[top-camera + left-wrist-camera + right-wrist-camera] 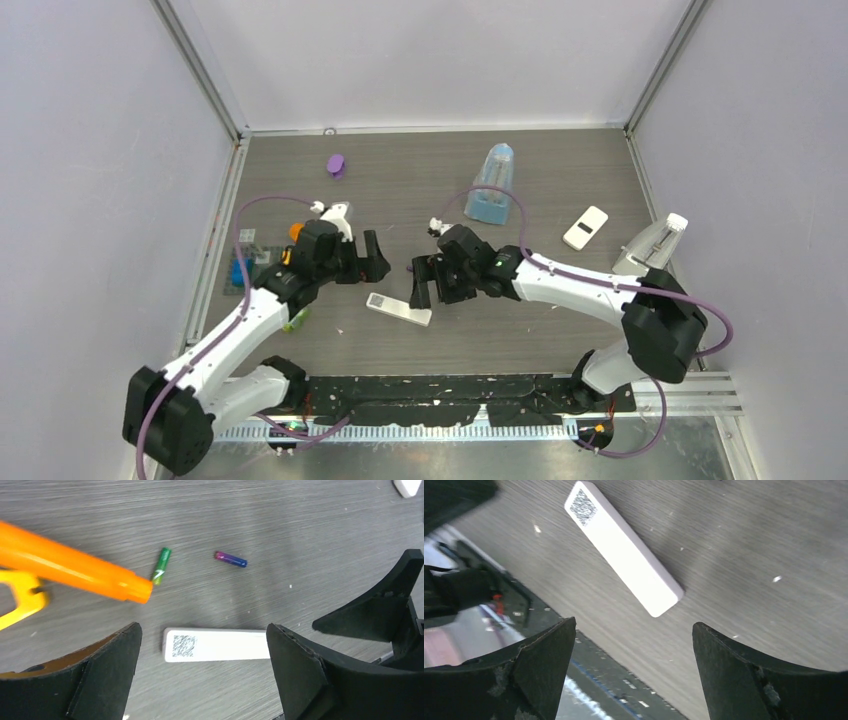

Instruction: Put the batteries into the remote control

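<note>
Both arms hung over the grey table (560, 165) with the white remote control (398, 309) lying flat between them, label side up, and neither one holding anything. The left gripper (371, 258) stood with its jaws spread wide and empty; seen from its own wrist, the remote control (215, 645) lay crosswise just beyond the left gripper (202, 630), bridging the gap between its fingers without touching them. Farther out from that gripper lay two of the batteries, a green battery (161, 566) and a purple-and-blue battery (230, 559), apart from each other and loose on the table. An orange tool (75, 572) reached in from the gripper's left, its tip just beside the green battery. The right gripper (418, 280) was likewise spread wide with nothing in it, hanging close over the remote's right-hand end; from its wrist the remote control (624, 547) lay on a slant ahead of the right gripper (634, 627). Well beyond both grippers sat a second white remote (585, 227), a blue container (492, 185) and a small purple object (336, 165).
</note>
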### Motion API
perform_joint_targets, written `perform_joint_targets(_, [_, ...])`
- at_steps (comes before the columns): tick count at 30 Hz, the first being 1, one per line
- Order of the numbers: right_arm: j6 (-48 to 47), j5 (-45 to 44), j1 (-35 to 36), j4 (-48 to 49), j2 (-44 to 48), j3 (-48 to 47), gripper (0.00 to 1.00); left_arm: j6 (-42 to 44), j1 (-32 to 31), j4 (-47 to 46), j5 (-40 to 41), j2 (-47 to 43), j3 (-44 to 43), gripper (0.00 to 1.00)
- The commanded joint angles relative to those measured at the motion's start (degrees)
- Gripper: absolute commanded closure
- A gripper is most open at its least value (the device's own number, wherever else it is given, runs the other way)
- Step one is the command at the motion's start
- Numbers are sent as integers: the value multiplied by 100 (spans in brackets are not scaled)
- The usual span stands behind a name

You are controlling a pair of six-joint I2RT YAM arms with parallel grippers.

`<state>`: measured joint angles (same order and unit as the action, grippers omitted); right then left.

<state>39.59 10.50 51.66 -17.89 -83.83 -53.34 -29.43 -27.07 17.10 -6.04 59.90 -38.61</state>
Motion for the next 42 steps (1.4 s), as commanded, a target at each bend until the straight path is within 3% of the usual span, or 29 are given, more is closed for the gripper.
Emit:
perform_joint_targets(1, [-1755,-831,268,-419,-333,-616,9,-205,60,942,1046,-803,-205,3])
perform_joint_targets(4, [-2617,-1376,603,-591,-734,-1138,9,-491,104,1417,1460,-1348,-206,3])
perform_joint_targets(8, [-3337,-1265,844,-621,-1428,-1575,9,-730,132,1737,1525,-2051,-80,3])
perform_joint_targets(20, [-4117,-1164,1092,-682,-2414,-2173,14,-1091,141,2317,1507,-2944,101,3])
perform_joint_targets(26, [-3703,-1393,1105,-577,-2760,-2364,41,-1128,141,2452,1498,-3032,163,3])
perform_joint_targets(31, [-3552,-1367,1072,-316,-2689,-2245,52,-1222,141,2235,1259,-3171,343,3])
perform_joint_targets(34, [-3437,-1235,988,-262,-2637,-2236,68,-1340,141,1941,985,-3204,523,3])
perform_joint_targets(39, [-2856,-356,464,130,-1971,-1812,74,-1459,141,1561,537,-3081,737,4])
perform_joint_targets(42, [-1927,620,7,774,-1261,-1281,74,-1435,141,986,-148,-3038,860,4])
